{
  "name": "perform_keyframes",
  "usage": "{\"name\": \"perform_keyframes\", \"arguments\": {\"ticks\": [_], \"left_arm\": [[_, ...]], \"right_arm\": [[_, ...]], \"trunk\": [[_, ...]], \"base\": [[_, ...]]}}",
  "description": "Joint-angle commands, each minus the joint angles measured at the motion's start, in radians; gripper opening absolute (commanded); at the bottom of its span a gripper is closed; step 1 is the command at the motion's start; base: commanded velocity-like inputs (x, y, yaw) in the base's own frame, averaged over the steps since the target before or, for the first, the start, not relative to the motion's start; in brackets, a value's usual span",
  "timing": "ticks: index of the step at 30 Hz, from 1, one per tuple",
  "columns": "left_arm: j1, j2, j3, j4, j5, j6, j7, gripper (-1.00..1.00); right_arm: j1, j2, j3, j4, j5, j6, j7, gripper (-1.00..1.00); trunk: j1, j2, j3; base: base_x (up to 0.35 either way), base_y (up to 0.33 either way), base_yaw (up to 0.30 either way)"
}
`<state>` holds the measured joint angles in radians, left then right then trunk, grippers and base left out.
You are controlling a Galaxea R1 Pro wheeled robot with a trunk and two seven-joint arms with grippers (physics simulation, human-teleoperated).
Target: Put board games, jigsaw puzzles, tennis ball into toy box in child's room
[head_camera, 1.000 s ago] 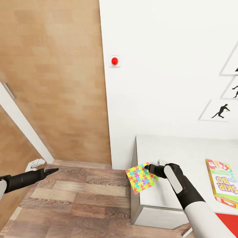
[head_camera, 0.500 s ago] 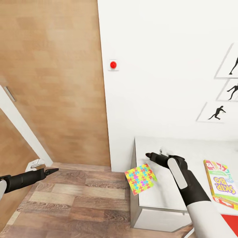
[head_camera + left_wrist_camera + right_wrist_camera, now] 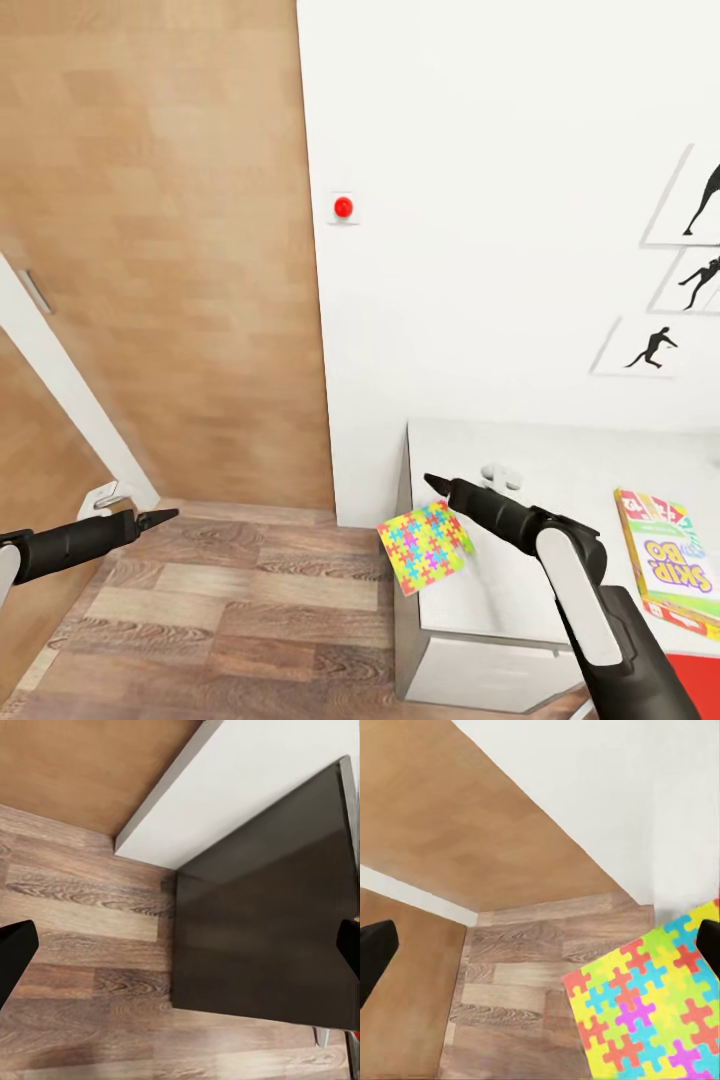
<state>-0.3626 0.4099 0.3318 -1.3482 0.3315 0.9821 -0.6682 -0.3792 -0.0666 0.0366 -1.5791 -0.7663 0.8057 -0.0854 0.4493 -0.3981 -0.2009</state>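
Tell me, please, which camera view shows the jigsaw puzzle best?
The head view: the whole jigsaw puzzle shows, overhanging the table corner near the right gripper. The right wrist view shows part of it close up, cut off by the frame.

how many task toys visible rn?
2. A jigsaw puzzle overhangs the table's left corner, just below the right gripper. The SKIP BO box lies near the table's right side. Others may be out of frame.

A multicolour jigsaw puzzle [image 3: 649, 1012] overhangs the wood-plank floor [image 3: 532, 967] below a white wall [image 3: 607, 787].
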Motion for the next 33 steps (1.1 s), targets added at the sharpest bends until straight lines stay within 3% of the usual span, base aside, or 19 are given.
{"name": "perform_keyframes", "arguments": {"ticks": [1, 3, 5, 7, 9, 12, 16, 24, 33], "left_arm": [[-0.001, 0.0, 0.001, 0.0, -0.003, 0.004, -0.016, 1.0], [-0.001, 0.0, 0.001, 0.0, -0.003, 0.004, -0.028, 1.0], [-0.001, 0.0, 0.001, 0.0, -0.003, 0.004, -0.05, 1.0], [-0.001, 0.0, 0.001, 0.0, -0.003, 0.004, -0.065, 1.0], [-0.001, 0.0, 0.001, 0.0, -0.003, 0.005, -0.083, 1.0], [-0.001, -0.001, 0.001, 0.001, -0.003, 0.006, -0.128, 1.0], [-0.001, -0.005, 0.0, 0.001, -0.003, 0.007, -0.192, 1.0], [-0.001, -0.066, -0.001, 0.001, -0.003, 0.01, -0.252, 1.0], [-0.001, -0.113, -0.002, 0.001, -0.004, 0.012, -0.342, 1.0]], "right_arm": [[0.007, -0.002, -0.003, -0.005, -0.018, 0.003, 0.076, 1.0], [0.013, -0.004, -0.01, -0.007, -0.024, 0.003, 0.174, 1.0], [0.028, -0.014, -0.037, -0.01, -0.028, 0.002, 0.38, 1.0], [0.036, -0.022, -0.063, -0.011, -0.03, 0.002, 0.516, 1.0], [0.041, -0.03, -0.09, -0.011, -0.029, 0.001, 0.621, 1.0], [0.045, -0.037, -0.125, -0.01, -0.029, 0.0, 0.716, 1.0], [0.046, -0.04, -0.14, -0.01, -0.032, 0.001, 0.754, 1.0], [0.047, -0.04, -0.144, -0.01, -0.036, 0.002, 0.767, 1.0], [0.047, -0.041, -0.144, -0.01, -0.036, 0.003, 0.768, 1.0]], "trunk": [[0.001, -0.002, 0.0], [0.001, -0.002, 0.003], [0.001, -0.002, 0.006], [0.001, -0.002, 0.009], [0.001, -0.002, 0.013], [0.001, -0.002, 0.018], [0.001, -0.002, 0.024], [0.001, -0.002, 0.03], [0.001, -0.002, 0.03]], "base": [[0.0, 0.0, 0.0], [0.0, 0.0, 0.0], [0.0, 0.0, 0.0], [0.0, 0.0, 0.0], [0.0, 0.0, 0.006], [0.0, 0.0, 0.036], [0.0, 0.087, 0.058], [0.024, 0.124, 0.032], [0.002, -0.16, 0.002]]}}
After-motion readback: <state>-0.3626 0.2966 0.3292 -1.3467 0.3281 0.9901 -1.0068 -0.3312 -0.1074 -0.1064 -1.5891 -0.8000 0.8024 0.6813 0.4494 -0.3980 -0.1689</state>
